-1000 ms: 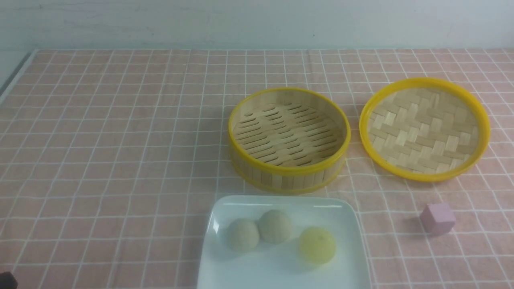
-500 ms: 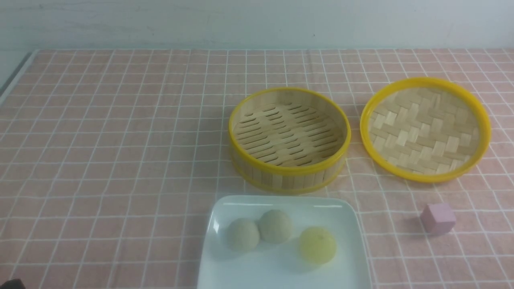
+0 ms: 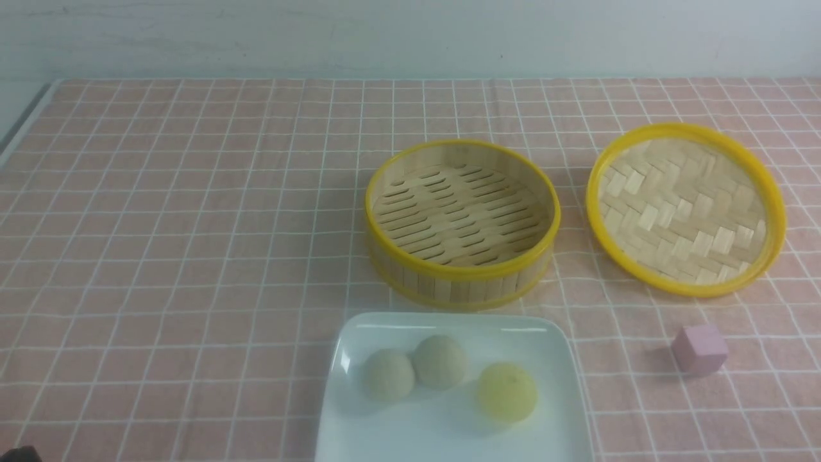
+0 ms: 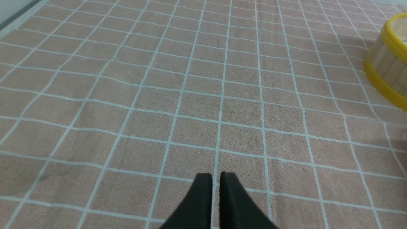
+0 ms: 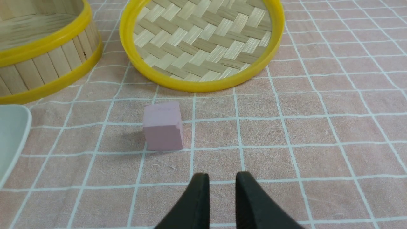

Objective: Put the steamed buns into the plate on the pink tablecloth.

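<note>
On the white plate, at six o'clock on the pink tablecloth, three round steamed buns sit in a row running three to nine o'clock. The left gripper has its jaws slightly parted and the right gripper has its jaws parted; both are empty.

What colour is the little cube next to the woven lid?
The little cube is pale pink, seen best in the right wrist view.

steamed buns: three, two beige and one yellow
plate: one, white and square
steamer basket: one, yellow-rimmed
woven lid: one, yellow-rimmed
pink cube: one
pink tablecloth: one, white grid lines
grippers: two, the left gripper and the right gripper
</note>
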Controlling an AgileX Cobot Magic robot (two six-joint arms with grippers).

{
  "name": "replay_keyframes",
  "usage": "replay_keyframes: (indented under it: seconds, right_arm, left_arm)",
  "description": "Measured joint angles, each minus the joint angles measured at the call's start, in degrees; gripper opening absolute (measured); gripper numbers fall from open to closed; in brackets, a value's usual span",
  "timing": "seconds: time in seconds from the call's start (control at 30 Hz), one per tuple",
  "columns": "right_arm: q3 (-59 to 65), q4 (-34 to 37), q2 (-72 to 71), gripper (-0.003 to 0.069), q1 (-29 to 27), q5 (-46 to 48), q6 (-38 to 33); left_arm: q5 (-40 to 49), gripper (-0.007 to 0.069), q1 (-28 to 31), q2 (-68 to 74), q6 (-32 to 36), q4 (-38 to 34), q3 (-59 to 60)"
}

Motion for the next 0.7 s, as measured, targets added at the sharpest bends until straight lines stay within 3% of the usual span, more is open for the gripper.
replay_keyframes:
  seconds: [0.7]
  right_arm:
    - [0.00, 0.00, 0.00, 0.0169, 0.00, 0.00, 0.00]
  left_arm:
    - [0.00, 0.0089, 0.00, 0.00, 0.00, 0.00, -0.02]
